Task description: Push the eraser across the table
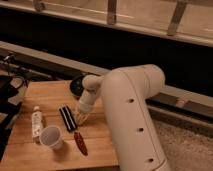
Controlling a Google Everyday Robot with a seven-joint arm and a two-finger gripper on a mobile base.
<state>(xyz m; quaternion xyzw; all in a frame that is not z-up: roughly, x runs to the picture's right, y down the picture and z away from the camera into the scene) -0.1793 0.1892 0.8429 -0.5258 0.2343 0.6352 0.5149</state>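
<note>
The eraser [67, 118] is a small dark block with a pale stripe. It lies on the light wooden table [50, 97] near its middle. My gripper [80, 118] hangs at the end of the big white arm [131, 115] and sits just right of the eraser, close to or touching its right side, low over the tabletop.
A white cup [51, 137] stands at the front left. A small white bottle [36, 121] lies left of it. A reddish-brown oval object [80, 143] lies in front of the eraser. A round dark bowl [78, 85] sits at the back edge. Dark gear [10, 95] stands left of the table.
</note>
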